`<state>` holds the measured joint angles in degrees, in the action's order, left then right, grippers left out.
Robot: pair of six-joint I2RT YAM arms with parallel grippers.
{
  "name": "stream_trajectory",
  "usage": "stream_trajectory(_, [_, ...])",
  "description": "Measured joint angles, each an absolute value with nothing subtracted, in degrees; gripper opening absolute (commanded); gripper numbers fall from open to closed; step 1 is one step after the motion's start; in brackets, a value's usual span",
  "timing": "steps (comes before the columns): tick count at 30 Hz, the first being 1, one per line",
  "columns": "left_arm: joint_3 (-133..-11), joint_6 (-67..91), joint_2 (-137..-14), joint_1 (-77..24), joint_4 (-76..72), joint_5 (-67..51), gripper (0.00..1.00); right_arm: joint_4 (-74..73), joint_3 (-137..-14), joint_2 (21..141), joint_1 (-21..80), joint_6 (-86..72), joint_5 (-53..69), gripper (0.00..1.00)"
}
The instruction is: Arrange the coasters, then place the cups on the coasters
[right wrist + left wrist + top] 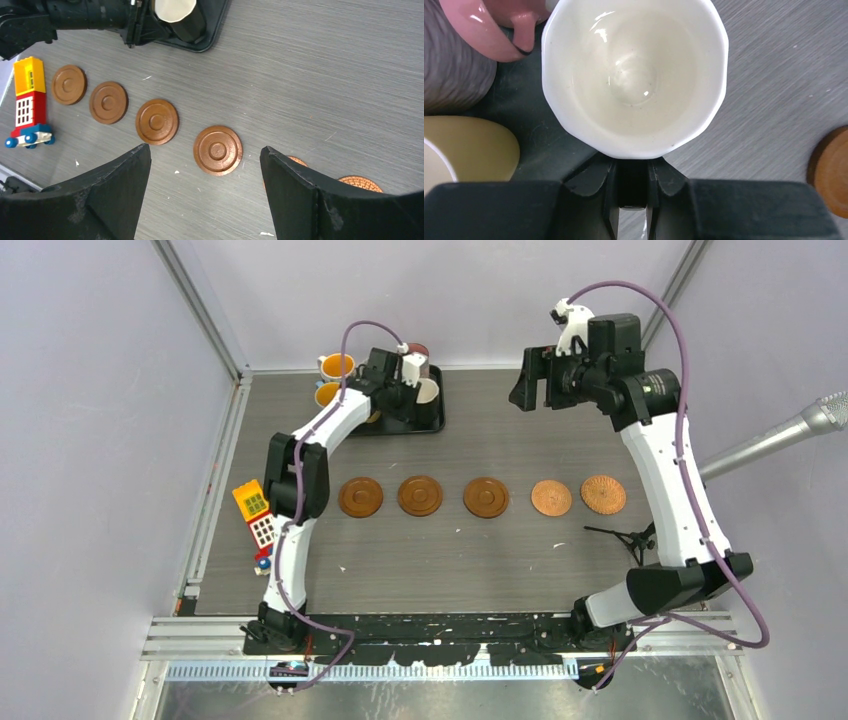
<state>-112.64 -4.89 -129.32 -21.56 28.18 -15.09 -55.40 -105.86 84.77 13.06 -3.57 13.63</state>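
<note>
The jaws of the left gripper (632,192) are clamped on the near side of the black cup (634,75), apparently on its handle, so that it can be lifted. The cup is stood at a corner of the tray (539,145), near the pink cup (489,30). The jaws of the right gripper (205,152) are held wide apart and empty, presumably kept clear. The coasters (421,496) are laid in a row across the desk (500,570), none yet covered.

Six coasters (217,150), six cups (634,75)
</note>
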Motion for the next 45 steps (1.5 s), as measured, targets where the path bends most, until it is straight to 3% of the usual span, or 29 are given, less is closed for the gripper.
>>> stream_trajectory(14, [-116.88, 1.89, -123.81, -39.05, 29.69, -7.49, 0.0, -54.68, -108.75, 71.5, 13.06, -5.02, 9.56, 0.85])
stream_trajectory(26, [-138.58, 5.65, -139.61, -55.86, 30.57, 0.27, 0.0, -54.5, -109.71, 62.87, 11.79, -7.75, 6.9, 0.85])
stream_trajectory(35, [-145.56, 5.54, -148.88, -63.4, 29.56, 1.02, 0.0, -55.11, -110.43, 62.46, 10.24, -9.37, 6.26, 0.85])
stream_trajectory(45, [-147.55, 4.34, -152.53, -65.17, 26.02, 1.69, 0.0, -55.4, -110.43, 62.48, 9.65, -10.55, 6.33, 0.85])
